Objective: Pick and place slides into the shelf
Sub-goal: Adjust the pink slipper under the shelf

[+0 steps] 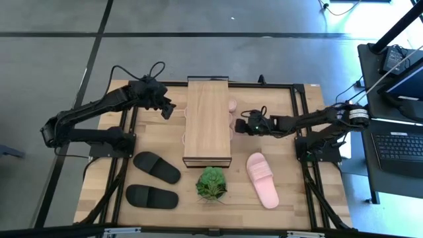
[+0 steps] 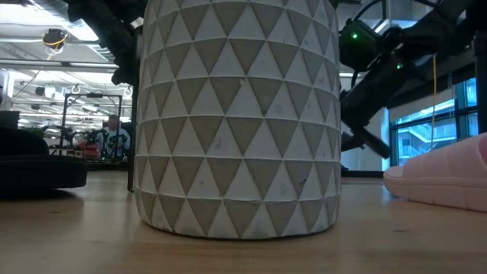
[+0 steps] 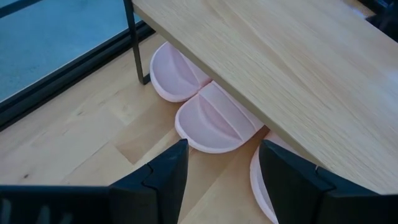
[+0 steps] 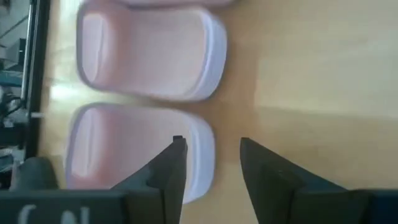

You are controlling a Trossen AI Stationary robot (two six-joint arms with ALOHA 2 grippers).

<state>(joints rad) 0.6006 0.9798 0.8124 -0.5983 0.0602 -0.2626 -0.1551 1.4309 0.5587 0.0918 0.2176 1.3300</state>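
Left gripper (image 1: 168, 110) is hanging beside the shelf's left long side in the high view, arm reaching in from the table's left edge. Right gripper (image 1: 240, 124) is sitting just off the shelf's (image 1: 207, 119) right side, arm stretched in from the right. Shelf's long axis is running toward and away from the table's front edge. One pink slide (image 1: 262, 178) is lying free at front right, long axis slightly diagonal. Two black slides (image 1: 156, 166) (image 1: 152, 196) are lying at front left, both near crosswise. Green plant (image 1: 211, 183) is standing just in front of the shelf.

Low view: patterned pot (image 2: 237, 114) is blocking most of the scene; pink slide (image 2: 445, 176) is showing at right.

Left wrist view: fingers (image 3: 163, 180) are standing apart, holding nothing. Pink slide ends (image 3: 214, 121) (image 3: 177, 74) are poking out from under the shelf top (image 3: 280, 68), side by side.

Right wrist view: fingers (image 4: 169, 171) are parted, empty, beside two pink slides (image 4: 152, 53) (image 4: 134, 152) lying parallel.
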